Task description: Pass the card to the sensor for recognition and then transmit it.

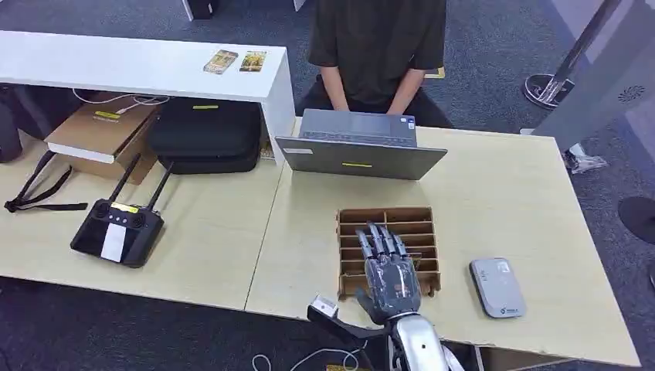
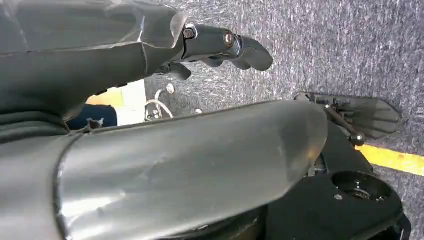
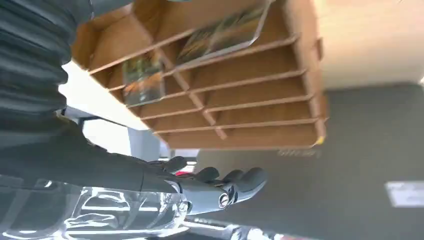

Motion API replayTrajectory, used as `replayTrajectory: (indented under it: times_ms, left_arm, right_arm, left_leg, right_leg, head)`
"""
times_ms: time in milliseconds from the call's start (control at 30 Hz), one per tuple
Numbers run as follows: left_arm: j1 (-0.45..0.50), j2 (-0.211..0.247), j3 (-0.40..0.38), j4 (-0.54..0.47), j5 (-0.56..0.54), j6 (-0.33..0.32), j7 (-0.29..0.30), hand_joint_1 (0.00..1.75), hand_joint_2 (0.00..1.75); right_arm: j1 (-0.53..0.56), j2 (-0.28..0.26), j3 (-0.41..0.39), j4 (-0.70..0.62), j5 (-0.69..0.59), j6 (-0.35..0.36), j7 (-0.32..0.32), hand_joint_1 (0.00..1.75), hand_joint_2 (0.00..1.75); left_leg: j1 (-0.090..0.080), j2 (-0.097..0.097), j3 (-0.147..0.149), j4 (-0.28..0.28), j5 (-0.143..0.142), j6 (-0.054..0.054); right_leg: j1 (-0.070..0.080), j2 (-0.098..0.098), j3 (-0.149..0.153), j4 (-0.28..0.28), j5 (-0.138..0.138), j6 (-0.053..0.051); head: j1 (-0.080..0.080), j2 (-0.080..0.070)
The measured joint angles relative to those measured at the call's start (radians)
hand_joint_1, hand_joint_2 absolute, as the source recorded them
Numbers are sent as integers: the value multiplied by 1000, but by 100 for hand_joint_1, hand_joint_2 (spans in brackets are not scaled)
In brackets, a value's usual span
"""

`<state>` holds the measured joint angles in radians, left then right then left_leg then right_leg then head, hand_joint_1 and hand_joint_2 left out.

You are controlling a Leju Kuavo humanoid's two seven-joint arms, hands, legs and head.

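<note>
Desk [image 1: 201,232] | right hand [image 1: 390,270] fingers [image 1: 380,241] spread, empty, above slotted box [image 1: 421,220] | card [image 3: 222,32] inside box, untouched

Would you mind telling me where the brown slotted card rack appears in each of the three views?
Head view: card rack on the table, centre, partly under the right hand.
Left wrist view: not there.
Right wrist view: rack across the upper middle.
Shared landmark: the right hand.

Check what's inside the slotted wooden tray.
In the right wrist view, the slotted wooden tray holds two cards in separate slots. In the head view, the right robot hand covers its near slots.
</note>
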<state>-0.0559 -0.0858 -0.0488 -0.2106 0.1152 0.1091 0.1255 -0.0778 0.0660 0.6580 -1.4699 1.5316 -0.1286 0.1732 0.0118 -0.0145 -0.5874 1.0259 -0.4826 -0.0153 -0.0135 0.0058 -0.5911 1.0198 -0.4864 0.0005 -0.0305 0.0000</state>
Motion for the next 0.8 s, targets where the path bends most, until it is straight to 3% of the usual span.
replayTrajectory:
  times_ms: [333,800]
  left_arm:
    - [-1,-2,0,0,1,17,-4,0,0]
    - [0,-2,2,0,10,21,-11,0,0]
  right_arm:
    - [-17,9,14,72,0,20,22,0,175]
    - [-13,-2,14,58,5,20,45,0,175]
  left_leg:
    - [0,0,0,0,0,0]
    - [0,0,0,0,0,0]
  right_leg:
    - [0,0,0,0,0,0]
    - [0,0,0,0,0,0]
  head:
    - [0,0]
    - [0,0]
